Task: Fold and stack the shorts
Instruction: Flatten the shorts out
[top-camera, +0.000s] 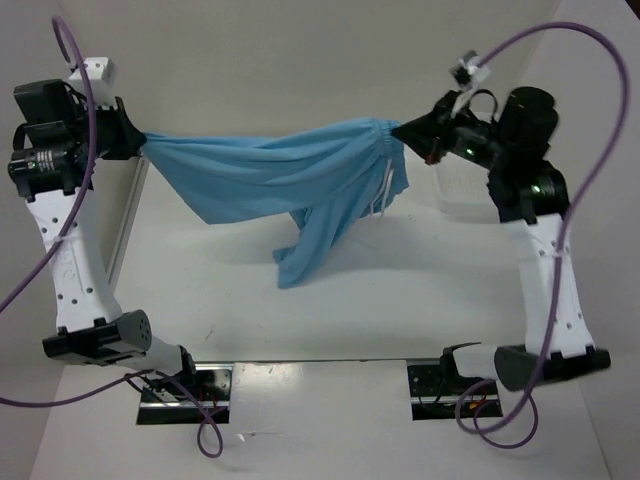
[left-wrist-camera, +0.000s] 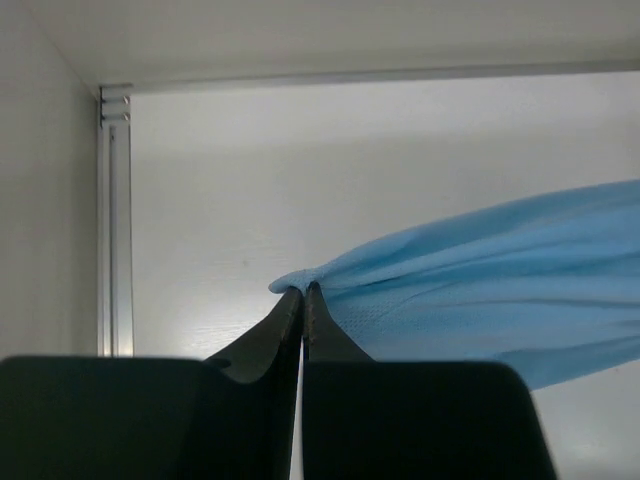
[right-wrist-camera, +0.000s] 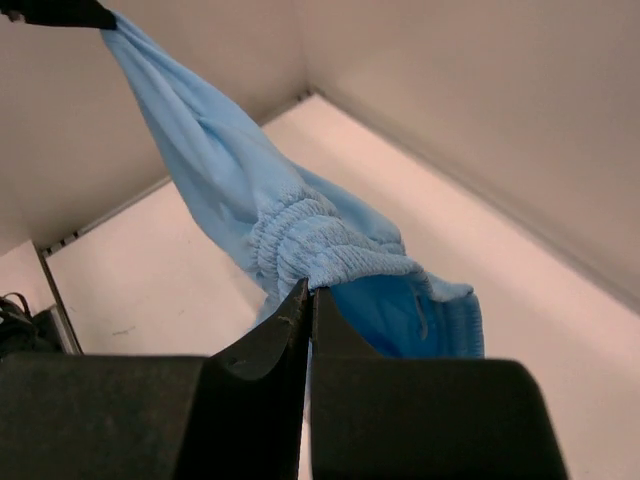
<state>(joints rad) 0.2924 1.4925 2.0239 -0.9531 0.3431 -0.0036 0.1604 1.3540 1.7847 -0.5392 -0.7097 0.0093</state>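
The shorts (top-camera: 270, 175) hang in the air above the bench (top-camera: 420, 290), stretched between the two arms like a hammock. The left gripper (top-camera: 140, 143) is closed tight on a bunched corner of the light blue cloth at the far left. Its wrist camera shows the two fingers pressed together with only a pinch of fabric between the tips, and the cloth fans out to the right from there. The right gripper (top-camera: 402, 130) is clamped on the gathered elastic waistband at the far right, and in its own view the puckered band is bunched just above the closed fingertips. Between the two holds the cloth sags a little, and one leg droops from the span toward the middle of the bench; whether its lower end touches the surface cannot be told. The thin white drawstring (top-camera: 384, 190) dangles from the waistband just beside the right gripper. A pale see-through container (top-camera: 455, 195) sits on the bench below the right wrist, partly hidden by the arm. A metal rail (top-camera: 125, 225) runs along the bench's left edge.
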